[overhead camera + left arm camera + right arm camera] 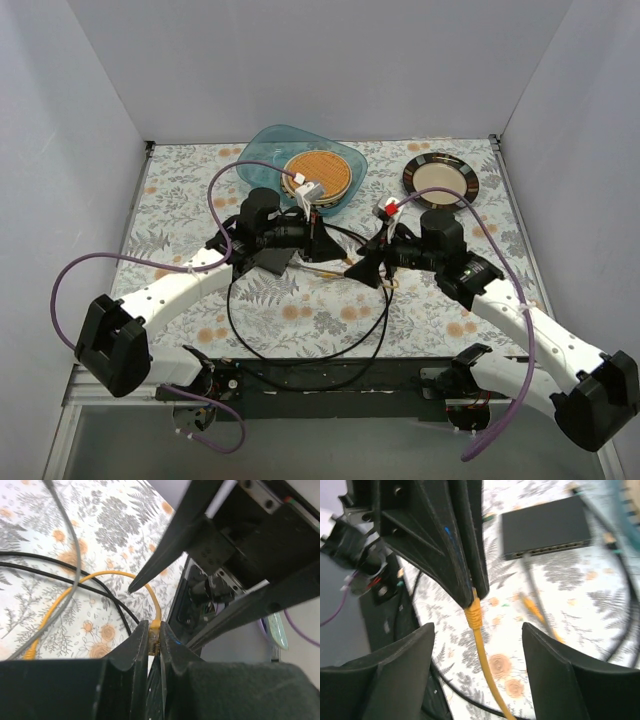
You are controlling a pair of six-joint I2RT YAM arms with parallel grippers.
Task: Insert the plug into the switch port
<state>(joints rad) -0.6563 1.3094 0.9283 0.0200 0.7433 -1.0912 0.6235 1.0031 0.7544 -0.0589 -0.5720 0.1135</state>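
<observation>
My left gripper (155, 636) is shut on the yellow plug (155, 630), gripped between the finger pads with its yellow cable (75, 591) looping over the cloth. In the right wrist view the left fingers (465, 545) hold the plug's boot (474, 614) high above the table. My right gripper (477, 632) is open, its jaws wide on either side of the yellow cable, touching nothing. The switch (545, 527), a flat black box with a row of sockets on its near edge, lies beyond with a grey cable (530, 575) plugged in. From above, both grippers (322, 243) (365, 268) meet mid-table.
A teal bowl (262, 145) holding a round orange disc stands at the back centre. A dark-rimmed round plate (440, 180) is at the back right. Black cables (300, 355) loop over the floral cloth near the front. White walls close off three sides.
</observation>
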